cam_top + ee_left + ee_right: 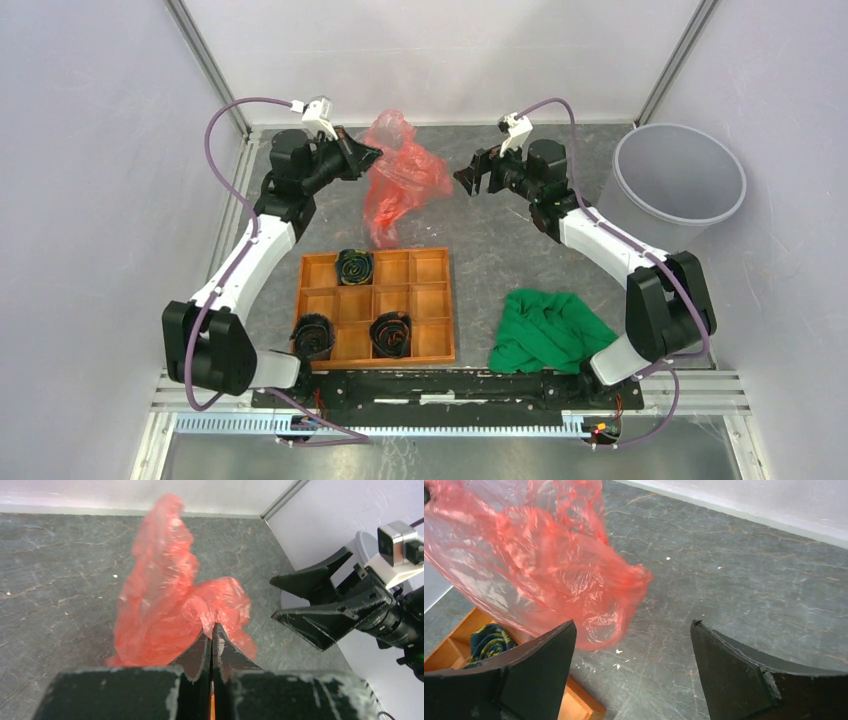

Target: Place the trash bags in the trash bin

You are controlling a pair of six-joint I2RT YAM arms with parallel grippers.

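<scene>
- left gripper: jaws pressed together, pinching a fold of the trash bag; seen closest in the left wrist view
- right gripper: jaws spread wide, holding nothing, facing the bag from the right, near it but apart
- right wrist view: the bag lies up-left of the open fingers, not between them
- the bag hangs crumpled from the left gripper over the back-middle of the table; lower end near the back edge of the orange tray; cannot tell if it touches the table
- trash bin: upright, far right corner, well apart from the bag
- green cloth: front right, beside the tray
</scene>
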